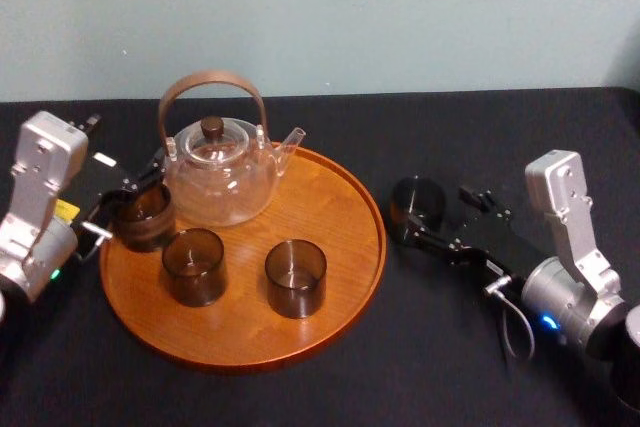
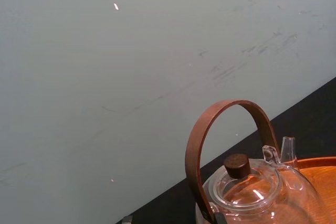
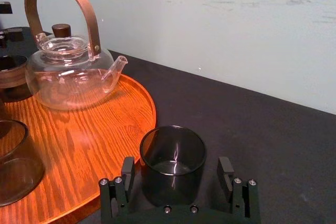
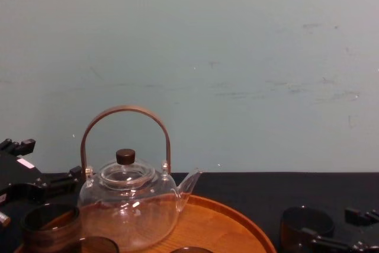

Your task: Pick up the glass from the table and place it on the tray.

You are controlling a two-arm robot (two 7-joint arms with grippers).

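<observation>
Located the smoked glass upright on the worktop, just off the right rim of the wooden tray, between the spread fingers of the right claw, apparently with clearance on both sides. Judged light, rigid, brittle and smooth-walled, hence prone to slipping or cracking; advise a gentle pinch across the straight wall at mid-height. Noted the left claw at the tray's left rim beside another glass.

I see the tray orange-brown with streaky wood grain, the glass smoky grey, the table black, the teapot clear with a brown handle.
</observation>
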